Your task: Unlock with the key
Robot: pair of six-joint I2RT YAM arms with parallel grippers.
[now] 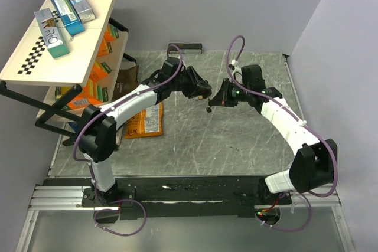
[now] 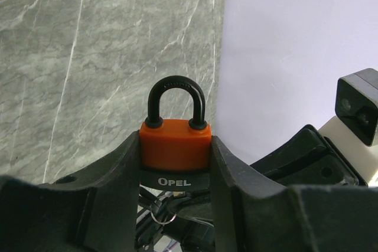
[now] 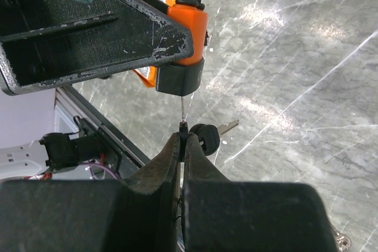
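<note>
Left gripper [image 1: 203, 91]: is clamping a glossy orange-red padlock [image 2: 175, 144], its rounded black shackle upright.
Right gripper [image 3: 182, 141]: is pinching the black-headed key cluster [image 3: 205, 138], a thin metal blade meeting the padlock's base.

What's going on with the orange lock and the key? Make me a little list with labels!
left gripper: shut on the orange padlock, held above the table
shackle: closed, both legs in the body
right gripper: shut on the key
key: blade points up and its tip meets the padlock's black base; how far in it goes cannot be told
spare key: black-headed, hanging beside the right gripper
status: not yet unlocked
</note>
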